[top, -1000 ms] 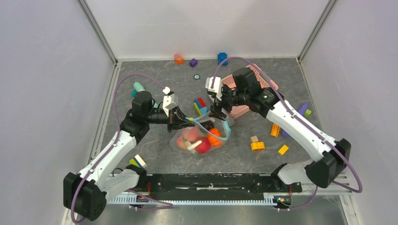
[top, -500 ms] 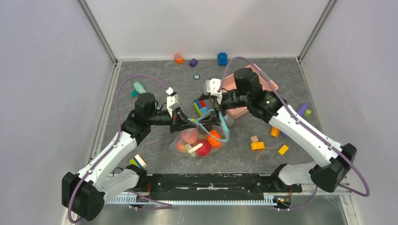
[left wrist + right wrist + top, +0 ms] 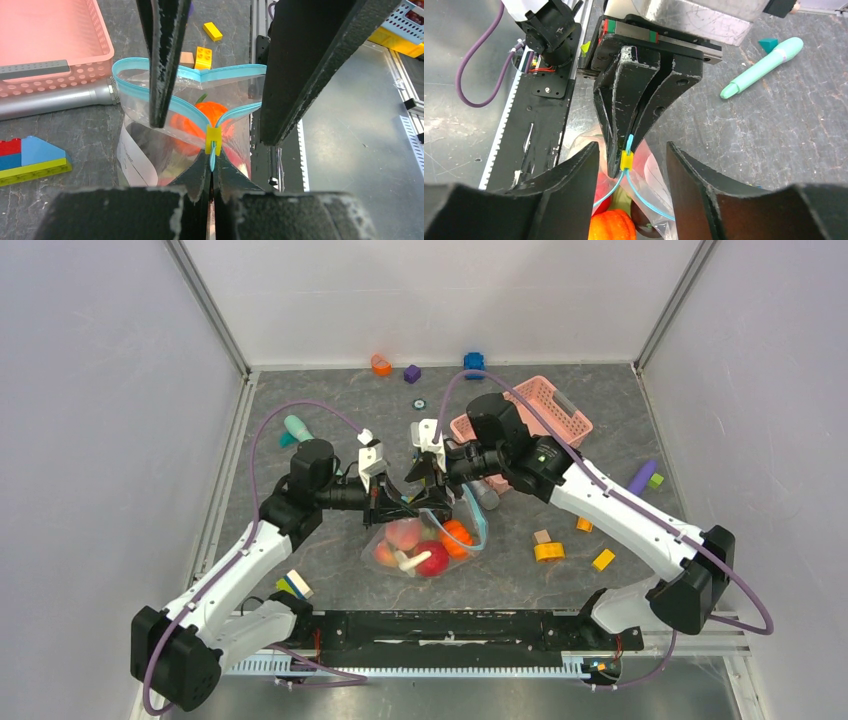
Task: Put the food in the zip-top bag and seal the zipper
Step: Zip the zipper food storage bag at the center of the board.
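Note:
The clear zip-top bag [image 3: 422, 540] lies at mid-table with food inside: an orange pumpkin [image 3: 456, 535], a red piece [image 3: 433, 557], a peach piece [image 3: 403, 531] and a white mushroom piece [image 3: 404, 561]. My left gripper [image 3: 398, 503] is shut on the end of the teal zipper [image 3: 185, 107], just behind its yellow slider [image 3: 213, 139]. The bag mouth gapes open beyond the slider. My right gripper [image 3: 426, 488] is open, its fingers [image 3: 162, 60] standing on either side of the slider [image 3: 626, 160] without touching it. The pumpkin [image 3: 611, 225] and a dark brown piece [image 3: 644, 220] show below.
A pink basket [image 3: 535, 410] stands behind the right arm, with a silver cylinder [image 3: 55, 100] lying beside it. Stacked blocks [image 3: 30, 160] lie left of the bag. A mint-green stick [image 3: 297, 426] lies at the far left. Loose blocks [image 3: 548, 551] are scattered right and at the back.
My right gripper has moved left over the bag mouth until its open fingers flank the slider by my left gripper. The left gripper has kept its hold on the zipper end.

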Robot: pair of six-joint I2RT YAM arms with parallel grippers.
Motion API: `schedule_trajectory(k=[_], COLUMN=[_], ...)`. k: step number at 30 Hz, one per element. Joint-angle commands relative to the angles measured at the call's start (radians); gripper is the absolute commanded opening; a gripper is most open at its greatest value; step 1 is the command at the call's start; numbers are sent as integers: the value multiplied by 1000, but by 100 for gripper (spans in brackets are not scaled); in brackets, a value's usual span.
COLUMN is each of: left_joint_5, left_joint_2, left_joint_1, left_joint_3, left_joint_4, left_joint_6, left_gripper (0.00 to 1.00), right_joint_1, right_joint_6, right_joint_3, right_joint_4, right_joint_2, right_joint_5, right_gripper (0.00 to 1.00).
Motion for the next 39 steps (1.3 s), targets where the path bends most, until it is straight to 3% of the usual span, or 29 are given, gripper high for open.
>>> schedule_trajectory(k=[1,12,22,39], left_joint_5=[-6,29,48,-49], left_joint_2=[-14,-49,-70,-154], left_joint_1=[-7,-9,-11,-10], left_joint_3=[43,34,19,-53], left_joint_4=[-7,-6,-1,90], left_joint_6=[18,28,39,25], left_gripper=[2,2,5,2], right_joint_1=[9,18,19,18], right_joint_6=[-1,-3,-18,-1], right_joint_3=[25,2,-10,-151], right_joint_4=[-11,-48,-34,-27], right_joint_2=[12,30,26,-83], right_joint_5=[3,36,-36,221], right_gripper=[56,42,0,0])
